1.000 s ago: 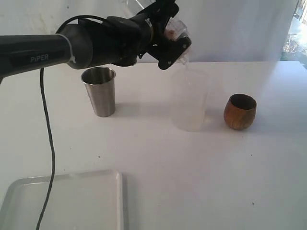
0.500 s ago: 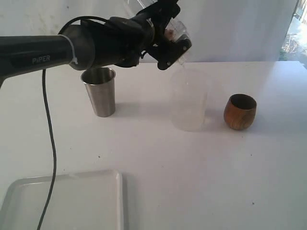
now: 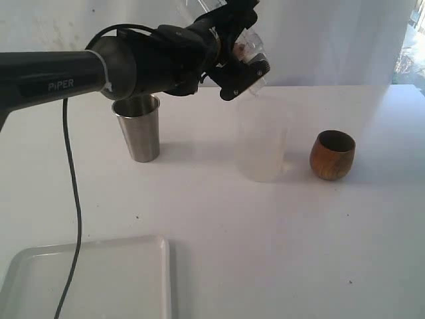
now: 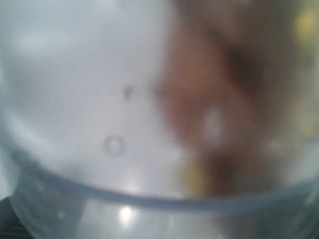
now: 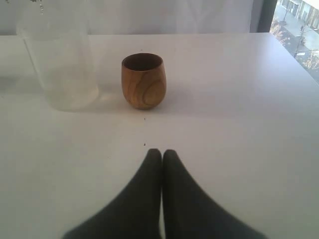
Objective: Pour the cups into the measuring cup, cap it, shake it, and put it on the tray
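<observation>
Overhead, the left claw (image 3: 243, 52) grips a clear cup (image 3: 253, 41) across its width and holds it tipped in the air above the mouth of the measuring cup (image 3: 262, 143), at about 11 o'clock from the rim in the exterior view. Whether clear cup and rim touch cannot be told. The measuring cup stands upright near the middle of the white desk (image 3: 265, 232). The steel tumbler (image 3: 137, 126) stands upright at its 9 o'clock, well apart. The wooden cup (image 3: 331, 155) stands upright at its 3 o'clock, near but not touching. The white tray (image 3: 106, 279) lies flat at the 7 o'clock corner of the view, well apart from all three standing cups. In the left wrist view the clear cup's curved wall fills the blurred picture, with a brown smear showing through it. The right claw (image 5: 161, 153) is closed, its two dark fingertips pressed together with nothing between them, low over bare desk and pointing toward the wooden cup.
</observation>
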Available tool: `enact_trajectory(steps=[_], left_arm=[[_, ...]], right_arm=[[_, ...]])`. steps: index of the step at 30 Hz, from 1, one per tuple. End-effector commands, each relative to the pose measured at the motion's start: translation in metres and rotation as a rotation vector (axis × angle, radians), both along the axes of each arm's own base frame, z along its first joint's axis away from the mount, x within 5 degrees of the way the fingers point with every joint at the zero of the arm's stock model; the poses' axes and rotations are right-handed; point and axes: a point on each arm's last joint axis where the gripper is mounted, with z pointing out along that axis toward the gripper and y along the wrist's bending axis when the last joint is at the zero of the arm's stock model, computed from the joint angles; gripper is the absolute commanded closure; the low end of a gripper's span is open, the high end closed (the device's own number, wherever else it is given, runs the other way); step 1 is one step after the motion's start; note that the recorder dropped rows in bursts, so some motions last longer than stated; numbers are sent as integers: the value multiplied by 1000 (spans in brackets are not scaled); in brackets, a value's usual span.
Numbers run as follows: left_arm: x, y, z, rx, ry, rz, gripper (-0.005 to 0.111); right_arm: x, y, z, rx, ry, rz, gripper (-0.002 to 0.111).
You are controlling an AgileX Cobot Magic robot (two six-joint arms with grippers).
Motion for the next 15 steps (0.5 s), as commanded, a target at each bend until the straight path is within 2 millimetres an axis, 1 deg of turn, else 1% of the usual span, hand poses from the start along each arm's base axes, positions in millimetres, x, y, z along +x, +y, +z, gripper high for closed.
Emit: enact_trajectory(steps=[1,9,15], left_arm=[[-2,1,13,38,-48,2,107],[-6,-4,13,58,-54,-16,107],[-6,-3,13,67,-57,-15,107]], right_arm=[[0,0,-1,1,-5,4,108],[0,0,-1,1,-5,4,108],[0,0,-1,1,-5,4,108]])
